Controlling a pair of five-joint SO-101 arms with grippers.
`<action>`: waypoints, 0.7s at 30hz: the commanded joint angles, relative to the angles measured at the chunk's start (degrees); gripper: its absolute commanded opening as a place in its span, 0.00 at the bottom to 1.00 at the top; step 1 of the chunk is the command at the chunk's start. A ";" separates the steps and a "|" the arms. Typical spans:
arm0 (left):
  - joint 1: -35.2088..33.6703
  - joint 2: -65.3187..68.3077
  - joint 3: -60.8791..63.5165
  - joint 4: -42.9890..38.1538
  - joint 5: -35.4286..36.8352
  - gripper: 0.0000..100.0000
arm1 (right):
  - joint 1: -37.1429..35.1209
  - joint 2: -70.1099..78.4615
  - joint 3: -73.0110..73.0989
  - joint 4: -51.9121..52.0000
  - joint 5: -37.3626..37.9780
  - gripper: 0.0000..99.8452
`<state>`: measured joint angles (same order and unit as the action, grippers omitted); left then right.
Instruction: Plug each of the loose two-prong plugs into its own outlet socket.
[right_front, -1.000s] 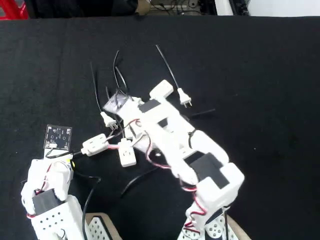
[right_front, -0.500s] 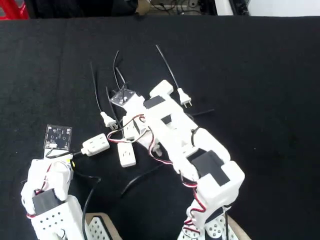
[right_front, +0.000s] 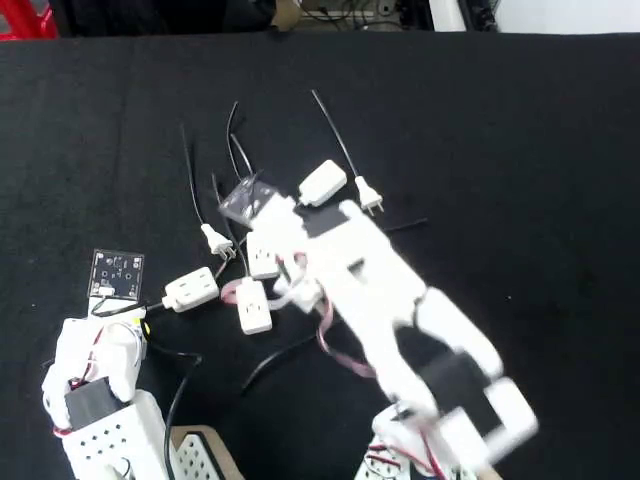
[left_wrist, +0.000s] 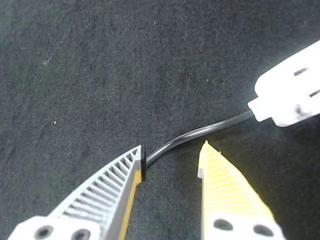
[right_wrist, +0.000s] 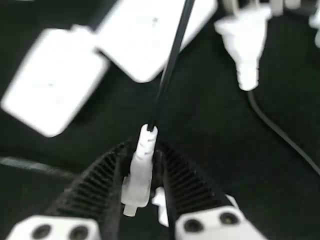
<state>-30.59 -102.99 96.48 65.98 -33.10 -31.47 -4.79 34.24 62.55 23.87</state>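
Observation:
My right gripper (right_wrist: 142, 150) is shut on a white two-prong plug (right_wrist: 139, 172), whose black cable runs away from the fingers. Just beyond it lie two white outlet sockets (right_wrist: 50, 95) (right_wrist: 152, 32) and another loose plug (right_wrist: 245, 45). In the high view the right gripper (right_front: 250, 202) hovers over the cluster of sockets (right_front: 252, 307) (right_front: 262, 260) (right_front: 322, 182). My left gripper (left_wrist: 172, 152) is open low over the cloth, a black cable (left_wrist: 200, 132) passing between its fingers to a white socket (left_wrist: 290, 95). Loose plugs (right_front: 370, 197) (right_front: 215, 240) lie beside the cluster.
A black cloth (right_front: 520, 160) covers the whole table. Thin black cables (right_front: 335, 130) fan out toward the far side from the cluster. The left arm (right_front: 95, 385) sits at the near left corner, with a socket (right_front: 190, 290) just ahead of it.
The right arm has swung its elbow to the right and lifted off the cluster, uncovering a socket; its gripper stays near the same spot. The left arm has not moved.

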 joint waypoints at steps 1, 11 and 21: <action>0.84 -0.18 0.92 0.09 -0.44 0.19 | -4.57 -24.04 9.98 -5.27 -0.70 0.01; 7.43 -0.18 -1.19 -3.34 1.58 0.19 | -20.84 -52.79 29.32 -24.09 -6.24 0.01; 18.07 -0.18 -18.33 -8.00 26.11 0.19 | -24.53 -55.87 37.58 -37.19 -24.79 0.01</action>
<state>-17.67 -102.99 87.34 58.68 -13.85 -55.38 -59.38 69.58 27.65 2.86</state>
